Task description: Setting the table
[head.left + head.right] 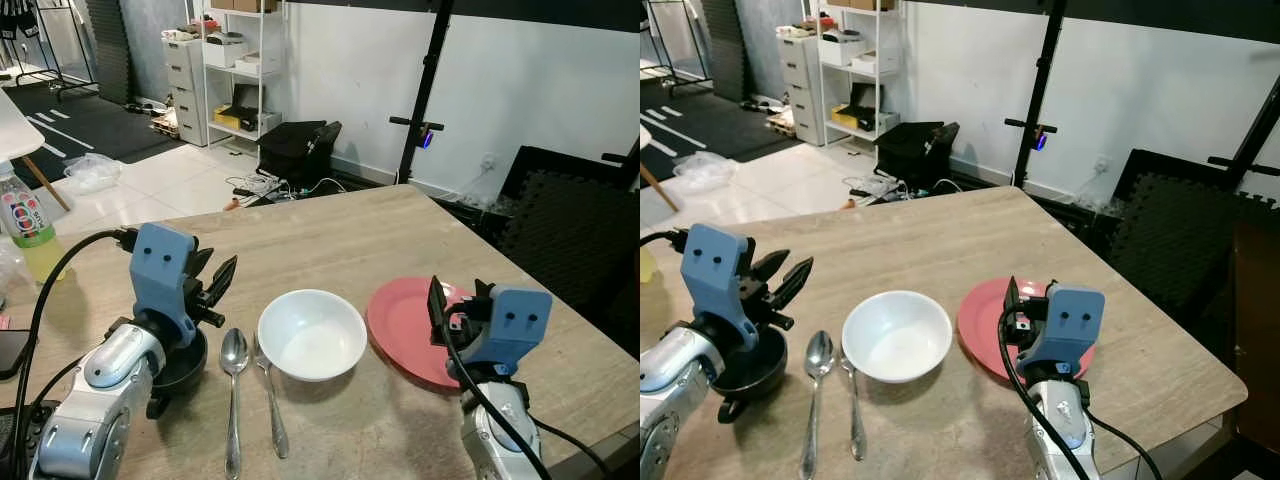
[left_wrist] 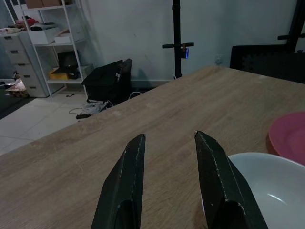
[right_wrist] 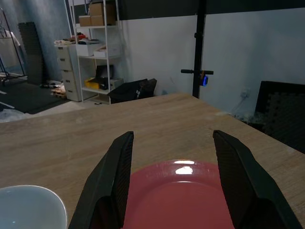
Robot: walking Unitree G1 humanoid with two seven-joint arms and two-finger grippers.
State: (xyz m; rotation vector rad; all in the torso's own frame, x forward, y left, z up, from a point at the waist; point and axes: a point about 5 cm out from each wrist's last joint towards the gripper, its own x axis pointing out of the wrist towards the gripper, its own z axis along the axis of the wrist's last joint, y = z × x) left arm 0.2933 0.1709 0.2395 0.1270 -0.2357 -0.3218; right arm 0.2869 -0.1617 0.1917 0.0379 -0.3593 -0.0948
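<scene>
A white bowl (image 1: 312, 333) sits near the front of the wooden table (image 1: 330, 235). A pink plate (image 1: 405, 325) lies to its right. A spoon (image 1: 234, 380) and a fork (image 1: 272, 405) lie side by side just left of the bowl. Further left is a small black bowl (image 1: 750, 370), partly hidden under my left wrist. My left gripper (image 1: 215, 278) hovers open above it, holding nothing, its fingers (image 2: 128, 181) pointing across the table. My right gripper (image 1: 458, 300) hangs open over the plate's near edge, with the plate (image 3: 178, 195) showing between its fingers (image 3: 112, 176).
A drink bottle (image 1: 25, 220) stands at the table's far left, with a dark phone (image 1: 10, 350) near the left edge. The table's right edge drops off close to the plate. Beyond it are black foam mats and a black stand (image 1: 425, 100); shelves (image 1: 235, 70) stand beyond the table's back edge, to the left.
</scene>
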